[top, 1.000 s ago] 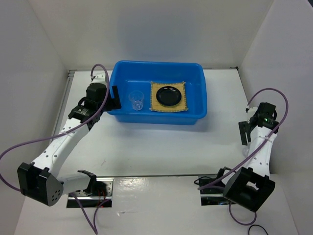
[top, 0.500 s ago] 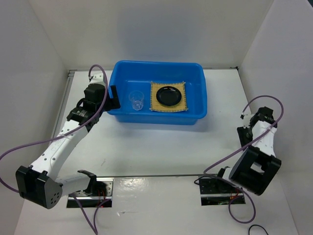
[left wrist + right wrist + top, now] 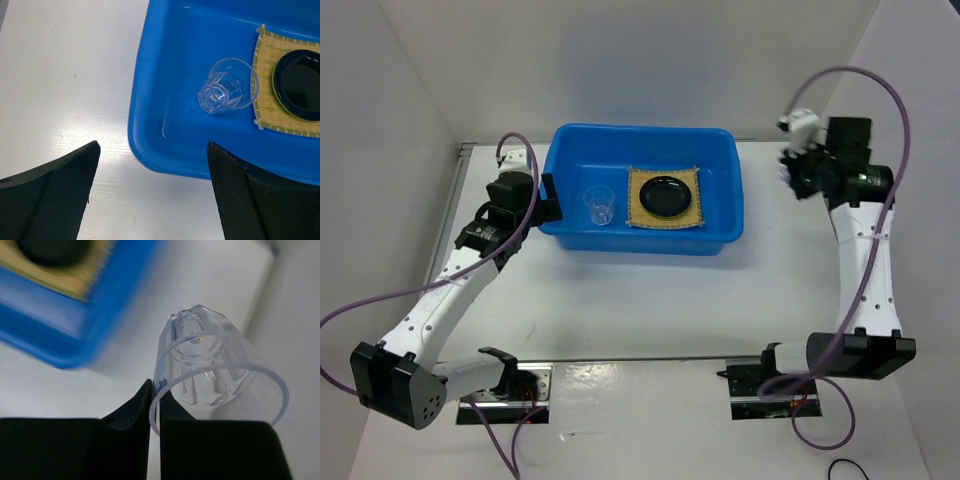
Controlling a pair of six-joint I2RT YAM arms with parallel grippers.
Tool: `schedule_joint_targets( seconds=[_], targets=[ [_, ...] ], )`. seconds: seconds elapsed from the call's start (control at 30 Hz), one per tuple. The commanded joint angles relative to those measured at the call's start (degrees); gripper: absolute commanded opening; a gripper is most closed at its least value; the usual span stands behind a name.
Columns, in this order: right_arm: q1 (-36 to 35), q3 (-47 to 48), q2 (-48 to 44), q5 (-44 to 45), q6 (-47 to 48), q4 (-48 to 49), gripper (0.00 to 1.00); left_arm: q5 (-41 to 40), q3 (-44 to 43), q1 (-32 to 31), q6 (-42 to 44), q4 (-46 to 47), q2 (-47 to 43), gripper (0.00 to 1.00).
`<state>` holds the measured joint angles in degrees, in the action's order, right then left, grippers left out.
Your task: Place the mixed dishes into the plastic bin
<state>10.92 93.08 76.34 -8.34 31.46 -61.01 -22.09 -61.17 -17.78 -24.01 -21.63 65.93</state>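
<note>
Within the last second the right gripper [image 3: 154, 390] has been swung up toward the bin [image 3: 720, 238], a cup [image 3: 215, 365] pinched by its rim, seemingly short of it. Release remains. The left gripper [image 3: 152, 150] is held wide.
</note>
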Motion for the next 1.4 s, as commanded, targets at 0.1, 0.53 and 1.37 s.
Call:
schedule_joint_targets(
  seconds=[0.1,0.53,1.37],
  targets=[
    [-13.0,26.6,13.8,-20.0,-5.4,-7.9,0.0,-1.6,1.0,-0.1,0.1,1.4,-1.6,0.94],
    [-46.6,43.1,42.6,2.0,-9.1,-0.9,0.0,-3.2,-0.1,0.5,0.1,1.4,1.9,0.94],
    [-66.3,65.5,70.5,2.5,-0.6,3.8,0.02,-6.3,-0.6,0.5,-0.1,0.3,3.5,0.94]
  ],
)
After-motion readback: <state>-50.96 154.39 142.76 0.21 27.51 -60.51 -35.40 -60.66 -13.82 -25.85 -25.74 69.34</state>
